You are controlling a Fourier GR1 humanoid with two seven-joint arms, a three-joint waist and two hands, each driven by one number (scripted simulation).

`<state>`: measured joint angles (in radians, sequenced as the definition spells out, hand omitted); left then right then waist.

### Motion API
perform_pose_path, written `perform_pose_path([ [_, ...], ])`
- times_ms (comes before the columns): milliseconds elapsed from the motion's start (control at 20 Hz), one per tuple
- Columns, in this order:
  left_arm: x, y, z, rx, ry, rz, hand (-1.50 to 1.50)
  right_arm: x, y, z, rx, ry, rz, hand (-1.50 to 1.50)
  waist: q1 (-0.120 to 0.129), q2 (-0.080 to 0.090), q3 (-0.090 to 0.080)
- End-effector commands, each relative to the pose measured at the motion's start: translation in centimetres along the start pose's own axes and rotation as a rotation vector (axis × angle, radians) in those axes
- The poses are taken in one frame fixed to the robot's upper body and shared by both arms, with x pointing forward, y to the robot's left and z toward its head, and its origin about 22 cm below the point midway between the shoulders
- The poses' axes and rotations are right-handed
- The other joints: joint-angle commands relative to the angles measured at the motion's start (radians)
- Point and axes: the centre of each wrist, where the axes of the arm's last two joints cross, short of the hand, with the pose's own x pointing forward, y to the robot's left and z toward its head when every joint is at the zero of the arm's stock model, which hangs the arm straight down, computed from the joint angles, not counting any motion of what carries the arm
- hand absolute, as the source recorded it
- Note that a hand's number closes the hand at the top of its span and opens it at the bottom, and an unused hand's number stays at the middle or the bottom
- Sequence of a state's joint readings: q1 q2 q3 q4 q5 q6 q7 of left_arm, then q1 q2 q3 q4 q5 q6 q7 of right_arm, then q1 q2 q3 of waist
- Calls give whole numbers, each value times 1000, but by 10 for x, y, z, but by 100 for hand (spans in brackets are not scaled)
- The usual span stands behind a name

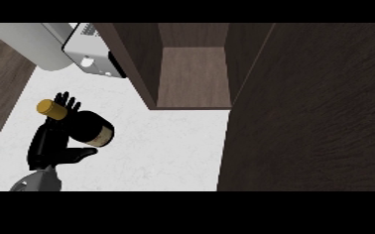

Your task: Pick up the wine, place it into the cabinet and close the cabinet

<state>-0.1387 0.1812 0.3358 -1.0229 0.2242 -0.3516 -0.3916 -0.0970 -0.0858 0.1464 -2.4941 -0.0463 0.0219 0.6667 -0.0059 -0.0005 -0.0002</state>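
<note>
**Wine beside open left hand, cabinet open at 1 o'clock**

Object: wine bottle (89, 127), dark body, gold cap (50, 108), pale label (103, 135). It sits at the lower left of the head view, over the white counter (161, 151), tilted with the cap toward 10 o'clock.

Hand: left hand (48, 146) is open beside the bottle, not yet gripping it. Its fingers (66, 99) show past the neck on the far side and its thumb (79, 153) lies under the body on the near side. Right hand does not appear.

Handling (judgement): probably glass, so rigid, smooth, breakable, and heavy low down if full. The wide body is the better place to hold. The neck is narrow, and a grasp there would let the heavy end swing. Set it down base first and upright.

Surroundings, from the bottle:
- 12 o'clock: white appliance (89, 49), near the cabinet's left wall.
- 11 o'clock: grey cylinder (38, 44), just beside the appliance.
- 1 o'clock: cabinet (141, 64), interior open, bare wooden shelf floor (194, 77) visible.
- 3 o'clock: large dark door panel (300, 129), which I take to be the open door, well apart from the bottle.

Obstacles (judgement): the cabinet's left wall lies between the bottle and the shelf, so the carry must go round its front edge. The appliance crowds that same corner. The door panel narrows the approach from the right.
</note>
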Motion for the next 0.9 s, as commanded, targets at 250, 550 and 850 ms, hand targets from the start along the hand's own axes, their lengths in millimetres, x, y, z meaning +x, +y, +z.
perform_pose_path([
  [250,-13,19,7,-12,33,13,-150,14,8,12,-2,-52,-25,-150,3,0,0],
  [550,-26,-8,-6,-38,25,60,-150,25,-4,19,13,-32,4,-150,3,-1,0],
  [850,-25,16,-9,-47,11,118,-150,27,4,29,11,-48,-16,-150,-3,-1,0],
])
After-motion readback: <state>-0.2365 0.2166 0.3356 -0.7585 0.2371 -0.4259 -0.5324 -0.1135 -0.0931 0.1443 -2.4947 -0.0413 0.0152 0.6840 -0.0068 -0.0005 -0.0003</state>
